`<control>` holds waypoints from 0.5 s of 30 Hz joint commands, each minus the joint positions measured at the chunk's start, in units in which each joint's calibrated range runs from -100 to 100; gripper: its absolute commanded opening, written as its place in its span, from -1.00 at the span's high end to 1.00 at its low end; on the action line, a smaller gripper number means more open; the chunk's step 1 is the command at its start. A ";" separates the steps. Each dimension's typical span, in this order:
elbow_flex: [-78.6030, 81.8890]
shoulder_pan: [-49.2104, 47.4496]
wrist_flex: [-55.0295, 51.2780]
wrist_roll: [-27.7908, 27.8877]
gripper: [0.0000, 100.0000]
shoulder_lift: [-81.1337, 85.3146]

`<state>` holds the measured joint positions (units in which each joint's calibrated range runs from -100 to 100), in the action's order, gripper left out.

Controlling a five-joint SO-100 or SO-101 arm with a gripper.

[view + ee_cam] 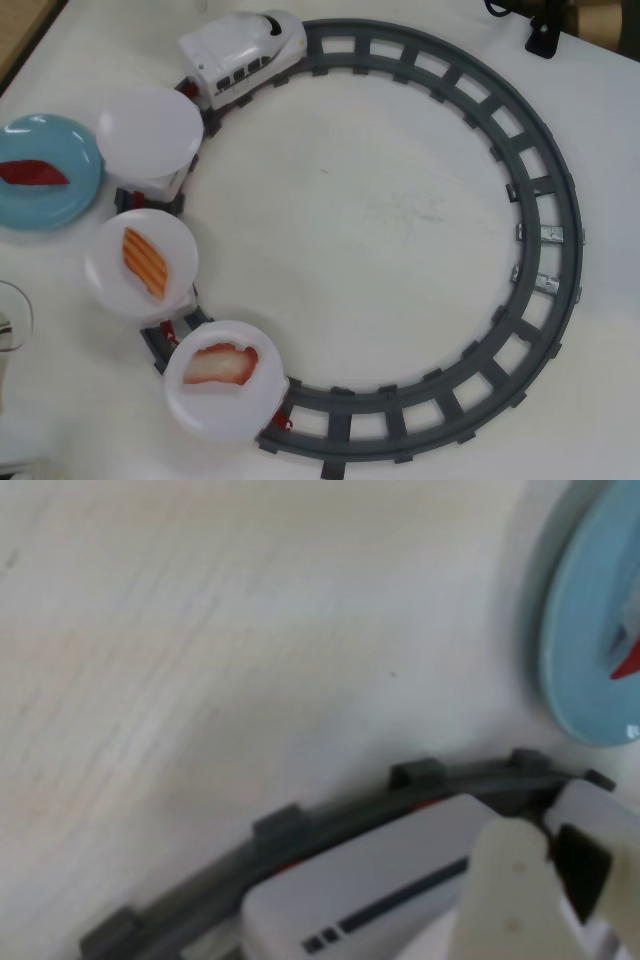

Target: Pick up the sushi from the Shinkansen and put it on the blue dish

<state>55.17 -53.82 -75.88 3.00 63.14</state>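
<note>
The dark red sushi (32, 173) lies on the blue dish (60, 205) at the left edge of the overhead view. The white Shinkansen (240, 50) stands on the track at the top left. Its first car carries an empty white dish (150, 130). In the blurred wrist view the train's side (370, 900) fills the bottom, and the blue dish (580, 660) shows a red sushi tip (628, 662) at the right edge. A pale finger (510, 900) rises at the bottom right; I cannot make out whether the gripper is open or shut. The overhead view shows no gripper.
The grey circular track (545, 190) rings the white table. Two more white dishes ride the rear cars, one with an orange-striped piece (146, 262), one with a red-and-white piece (220, 363). A thin loop (12, 315) pokes in at the left edge, a black part (541, 32) at the top right.
</note>
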 commanded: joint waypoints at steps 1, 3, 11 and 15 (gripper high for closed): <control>4.98 0.30 1.61 -0.39 0.94 4.93; 7.95 0.30 2.04 -0.39 0.94 7.00; 16.52 0.39 4.33 -0.23 0.94 12.14; 22.56 0.39 6.12 -0.28 0.94 14.96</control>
<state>75.57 -53.90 -71.60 3.00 76.30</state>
